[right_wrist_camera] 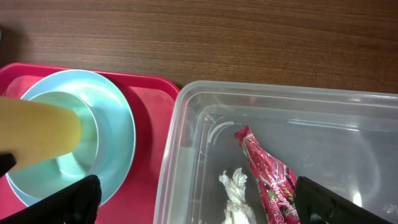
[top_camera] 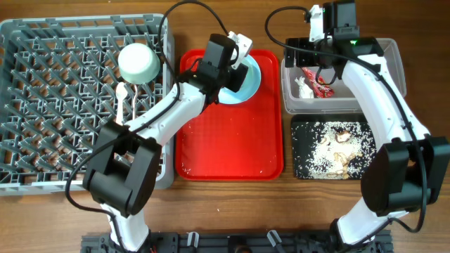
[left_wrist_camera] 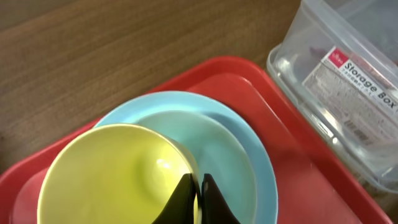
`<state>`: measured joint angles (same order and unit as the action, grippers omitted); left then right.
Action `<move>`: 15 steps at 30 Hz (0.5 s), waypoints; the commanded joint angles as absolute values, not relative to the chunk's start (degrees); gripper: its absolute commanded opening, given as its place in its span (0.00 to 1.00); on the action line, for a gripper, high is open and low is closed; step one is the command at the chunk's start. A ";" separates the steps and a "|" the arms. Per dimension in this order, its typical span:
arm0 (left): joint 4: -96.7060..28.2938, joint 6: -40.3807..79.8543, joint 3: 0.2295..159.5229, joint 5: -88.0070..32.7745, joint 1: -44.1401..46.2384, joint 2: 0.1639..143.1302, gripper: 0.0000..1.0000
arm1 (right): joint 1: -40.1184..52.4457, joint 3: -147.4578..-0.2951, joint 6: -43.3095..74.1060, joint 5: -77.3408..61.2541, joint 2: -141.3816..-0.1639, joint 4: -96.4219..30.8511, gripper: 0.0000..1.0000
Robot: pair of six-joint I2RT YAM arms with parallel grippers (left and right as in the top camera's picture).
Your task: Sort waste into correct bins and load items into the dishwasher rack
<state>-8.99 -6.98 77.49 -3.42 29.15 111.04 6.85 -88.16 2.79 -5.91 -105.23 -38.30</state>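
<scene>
My left gripper [left_wrist_camera: 196, 194] is shut on the rim of the small yellow cup [left_wrist_camera: 112, 174] and holds it over the pale blue plate [left_wrist_camera: 249, 155] at the back of the red tray; a mint bowl [right_wrist_camera: 93, 134] seems to sit in the plate. In the overhead view the left gripper [top_camera: 234, 57] covers the cup. My right gripper [right_wrist_camera: 199, 205] is open and empty above the clear tub [right_wrist_camera: 180, 124], which holds the red wrapper [right_wrist_camera: 267, 174] and the white paper scrap [right_wrist_camera: 236, 193]. Another mint bowl [top_camera: 138, 62] and white cutlery [top_camera: 124, 98] lie in the grey rack [top_camera: 42, 105].
The red tray [top_camera: 228, 147] lies between the rack and the bins, with its front part bare. The black tray [top_camera: 299, 172] in front of the clear tub [top_camera: 292, 105] holds rice-like crumbs [top_camera: 330, 147]. Bare wooden table lies behind the tray.
</scene>
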 commanded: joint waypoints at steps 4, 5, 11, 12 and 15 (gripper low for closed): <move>-9.76 -4.05 78.13 -3.14 29.02 104.64 0.04 | 7.05 -88.38 3.14 -5.41 -105.65 -38.17 1.00; -10.72 -4.05 78.13 -3.14 29.04 104.81 0.04 | 7.05 -88.38 3.16 -5.41 -105.65 -38.17 1.00; -12.84 -4.10 78.06 -3.11 28.97 106.76 0.04 | 7.05 -88.38 3.14 -5.41 -105.65 -38.17 1.00; -12.64 -4.10 78.06 -3.11 28.97 107.28 0.04 | 7.05 -88.38 3.14 -5.41 -105.65 -38.17 1.00; -11.99 -4.21 78.06 -3.11 28.97 108.73 0.04 | 7.05 -88.38 3.14 -5.41 -105.65 -38.17 1.00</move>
